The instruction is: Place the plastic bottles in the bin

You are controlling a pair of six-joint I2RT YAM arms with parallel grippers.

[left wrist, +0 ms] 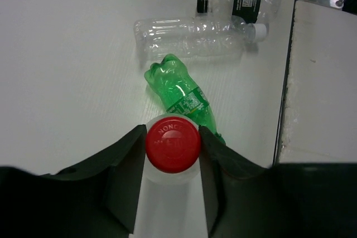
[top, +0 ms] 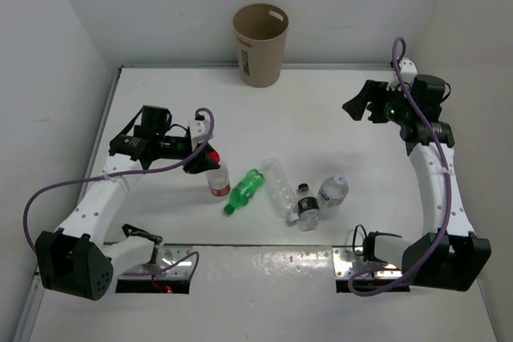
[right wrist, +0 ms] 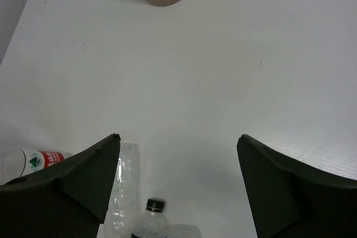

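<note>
White table (top: 160,94) — 5 bottles (top: 244,190), 1 bin (top: 260,46)

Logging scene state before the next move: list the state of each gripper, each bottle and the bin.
Left gripper: shut on red-cap bottle.
Right gripper: open, empty, raised.
Red-cap bottle: upright, capped, gripped at the cap.
Green bottle: lying on its side.
Clear bottle: lying, capped.
Black-cap bottle: lying, capped.
Blue-label bottle: lying, capped.
Bin: upright, no bottle visible inside.
</note>
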